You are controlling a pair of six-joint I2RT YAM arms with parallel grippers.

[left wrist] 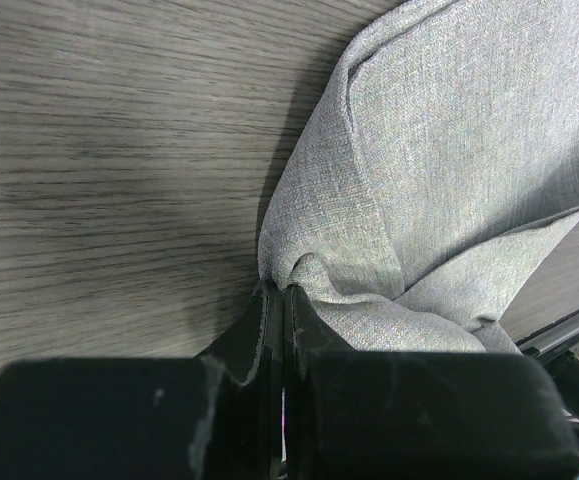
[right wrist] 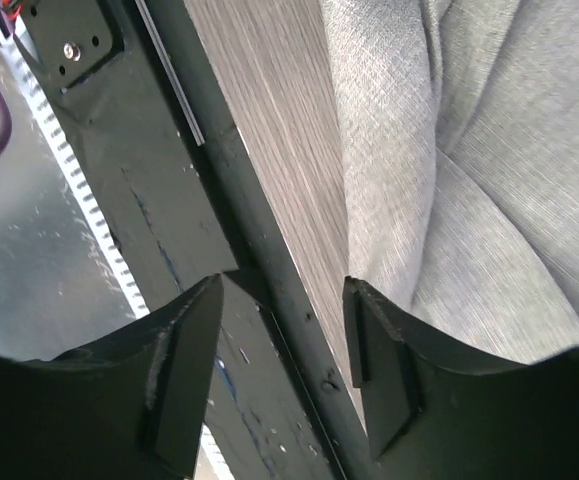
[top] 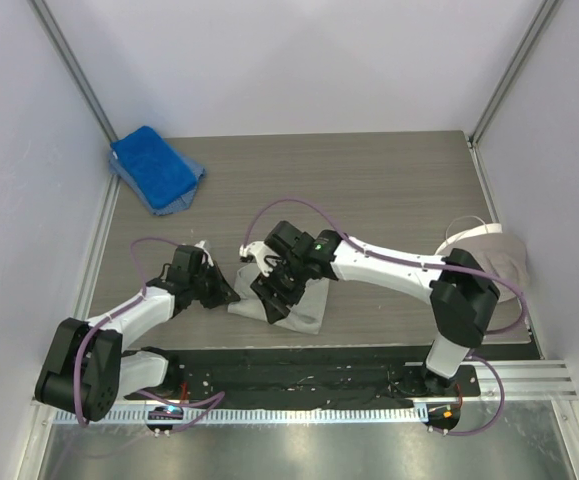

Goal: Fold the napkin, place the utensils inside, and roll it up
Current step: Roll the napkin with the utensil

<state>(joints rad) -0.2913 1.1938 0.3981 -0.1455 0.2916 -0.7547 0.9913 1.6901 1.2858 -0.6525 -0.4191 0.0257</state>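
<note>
Near edge: the black rail (right wrist: 169,200) runs along the table (top: 389,190) front, near the right gripper (right wrist: 279,370). Its jaws stand apart with nothing between them. One finger (right wrist: 179,360) hangs over the napkin. The other (right wrist: 389,370) is also over the napkin, in from the table edge; whether it touches cannot be told.

In the overhead view the right gripper (top: 272,305) is low over the napkin (top: 309,305), which lies crumpled and partly folded at the near middle of the table, close to the front edge.

The left gripper (left wrist: 279,295) is clamped on the napkin's left edge. Its fingers (left wrist: 259,330) are pressed together with a pinch of cloth bunched between them, low to the table. From that pinch the napkin (left wrist: 449,150) spreads away in overlapping folds.

Overhead, the left gripper (top: 231,292) is just left of the right one.

Far left corner: a blue towel (top: 154,165), well apart from both arms.
</note>
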